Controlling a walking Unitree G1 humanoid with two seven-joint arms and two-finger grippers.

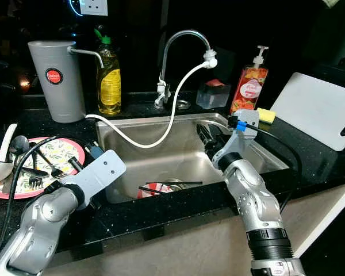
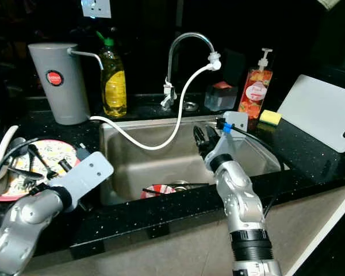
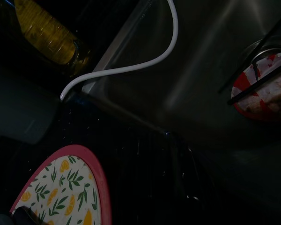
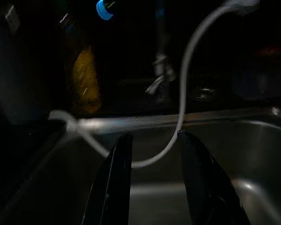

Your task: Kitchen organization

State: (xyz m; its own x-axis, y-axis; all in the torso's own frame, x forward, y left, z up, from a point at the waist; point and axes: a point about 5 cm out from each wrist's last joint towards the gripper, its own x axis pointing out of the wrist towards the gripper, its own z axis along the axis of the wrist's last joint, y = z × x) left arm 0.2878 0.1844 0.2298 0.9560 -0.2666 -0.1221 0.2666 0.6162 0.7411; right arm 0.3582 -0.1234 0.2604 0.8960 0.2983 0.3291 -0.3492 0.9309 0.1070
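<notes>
Right gripper (image 4: 152,183) over sink (image 1: 161,146), near right wall; fingers apart, nothing between. White hose (image 1: 173,109) droops from faucet (image 1: 184,43) across basin, ahead of fingers: snag risk if gripper drives forward or down.

Red-patterned bowl (image 1: 156,190) with black chopsticks (image 1: 181,184) at basin bottom, front edge; clumsy grab could flip sticks.

Left gripper (image 1: 75,164) at counter's front-left, beside floral plate (image 1: 66,150) loaded with cutlery (image 1: 23,158); fingers: cannot tell. Elbow sweep could knock plate.
</notes>
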